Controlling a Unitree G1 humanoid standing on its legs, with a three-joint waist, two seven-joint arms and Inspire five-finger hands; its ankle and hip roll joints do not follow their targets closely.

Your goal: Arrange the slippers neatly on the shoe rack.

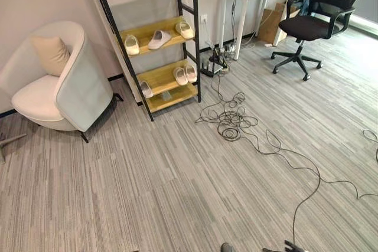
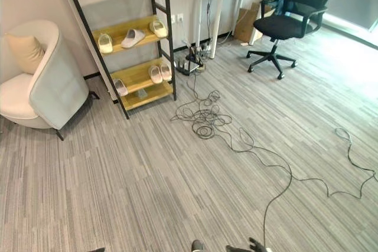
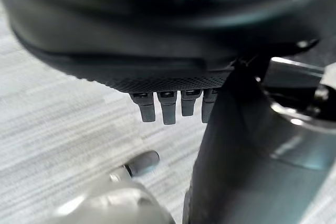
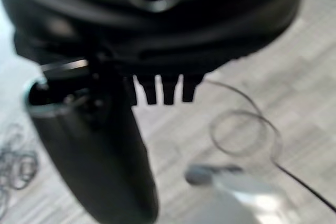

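Dark left hand (image 3: 173,51) and right hand (image 4: 157,40) hang over carpet (fingers (image 3: 168,109) straight, released; nothing held).

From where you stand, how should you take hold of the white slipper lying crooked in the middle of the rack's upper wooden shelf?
Probably by the heel end of the white slipper, which angles toward the open front of the black-framed wooden shoe rack. Come straight in from the front, pinching its sides. Both hands, the left hand and right hand, hang open by the floor.
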